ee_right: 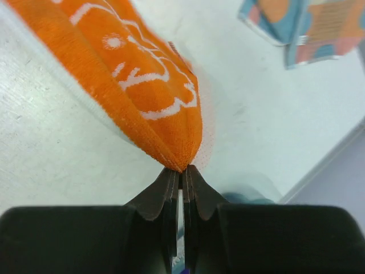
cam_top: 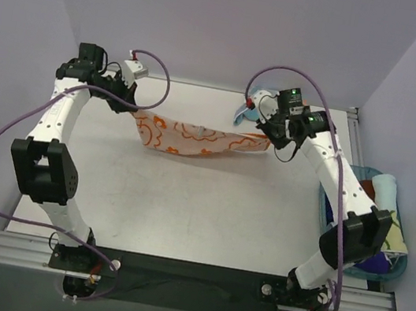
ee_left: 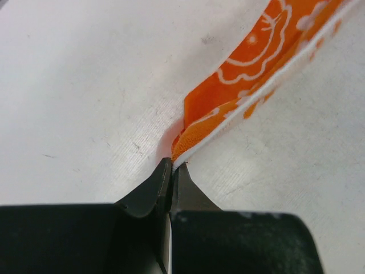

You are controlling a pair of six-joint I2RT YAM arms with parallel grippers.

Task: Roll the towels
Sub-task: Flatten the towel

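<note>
We hold the orange towel point(cam_top: 195, 139) by its two ends. The left gripper point(ee_left: 171, 165) is pinched shut on one corner and the right gripper point(ee_right: 182, 170) on the opposite one, with cloth emerging right at each pair of fingertips. Between the fingers it hangs in a shallow sag over the table point(cam_top: 181, 223); we cannot tell whether its lower edge touches.

We judge it light, limp and a little stretchy. It will bunch wherever it is not held, and so thin a pinch at the hem could slip under a hard pull. Corners suit spreading it; for rolling we would take one short end instead.

On the near side of both grippers the tabletop lies open, good for laying the cloth flat. Just beyond the right fingers lies the blue towel point(cam_top: 249, 108), so we should not drift that way. The table's edge runs close on their outer side, with the basket point(cam_top: 405, 264) further back toward the base. The wall stands close beyond the left fingers.
</note>
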